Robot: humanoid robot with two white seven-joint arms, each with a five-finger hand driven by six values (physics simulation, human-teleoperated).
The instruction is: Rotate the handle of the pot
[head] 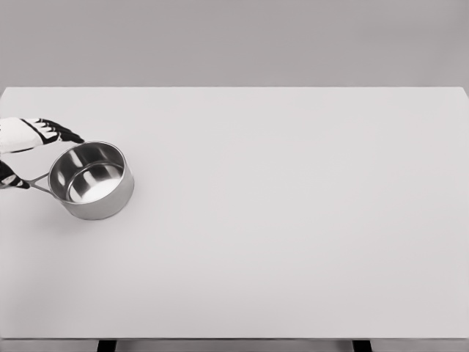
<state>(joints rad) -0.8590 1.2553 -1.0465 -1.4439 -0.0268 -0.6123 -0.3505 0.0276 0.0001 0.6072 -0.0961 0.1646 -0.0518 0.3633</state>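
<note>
Steel saucepan, round and shiny [94, 180], sits at the white table's [293, 220] far left, its thin metal handle [38, 182] pointing left toward the edge. I see my left hand [33, 136] with fingers spread straddling that handle, touching the rim; whether it grips I cannot tell. Right arm is unseen.

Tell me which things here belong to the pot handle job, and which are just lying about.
Part of the job:
- pot, steel, on the table's left side
- pot handle, pointing left
- left hand, at the pot's far rim, fingers extended

Just there:
- table, which only supports the pot; nothing else lies on it
</note>
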